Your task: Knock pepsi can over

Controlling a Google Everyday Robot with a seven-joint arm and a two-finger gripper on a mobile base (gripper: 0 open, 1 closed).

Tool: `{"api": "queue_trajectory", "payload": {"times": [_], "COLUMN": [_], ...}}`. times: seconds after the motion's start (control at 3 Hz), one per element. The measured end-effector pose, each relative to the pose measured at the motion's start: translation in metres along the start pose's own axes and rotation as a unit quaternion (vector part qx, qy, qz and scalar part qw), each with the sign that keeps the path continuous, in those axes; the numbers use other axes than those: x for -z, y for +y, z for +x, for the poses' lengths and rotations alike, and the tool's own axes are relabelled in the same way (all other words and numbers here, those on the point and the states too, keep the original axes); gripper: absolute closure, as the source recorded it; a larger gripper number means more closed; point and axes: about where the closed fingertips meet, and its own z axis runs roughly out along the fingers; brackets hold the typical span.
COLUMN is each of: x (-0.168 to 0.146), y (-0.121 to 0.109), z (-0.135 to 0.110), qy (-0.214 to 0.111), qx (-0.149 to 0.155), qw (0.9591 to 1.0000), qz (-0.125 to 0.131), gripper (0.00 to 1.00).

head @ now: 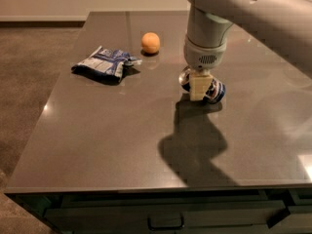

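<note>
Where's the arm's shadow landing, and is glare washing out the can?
Camera view: the shadow runs across the table from the gripper toward the near edge. Camera view: the gripper is right at the pepsi can and covers its middle; the blue end shows plainly, with no glare. Camera view: a bright patch lies at the table's right edge.
</note>
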Motion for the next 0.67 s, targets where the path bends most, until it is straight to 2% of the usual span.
{"api": "queue_trajectory", "payload": {"times": [0.33,0.67], "x": [-0.004,-0.0099], "y": [0.0063,0.014], "z": [-0.0019,-0.0033], "qy": [0.001,-0.009], "qx": [0.01,0.015], "qw": [0.9999,0.9995], "qz": [-0.01,-0.026], "gripper": [0.0,0.0]}}
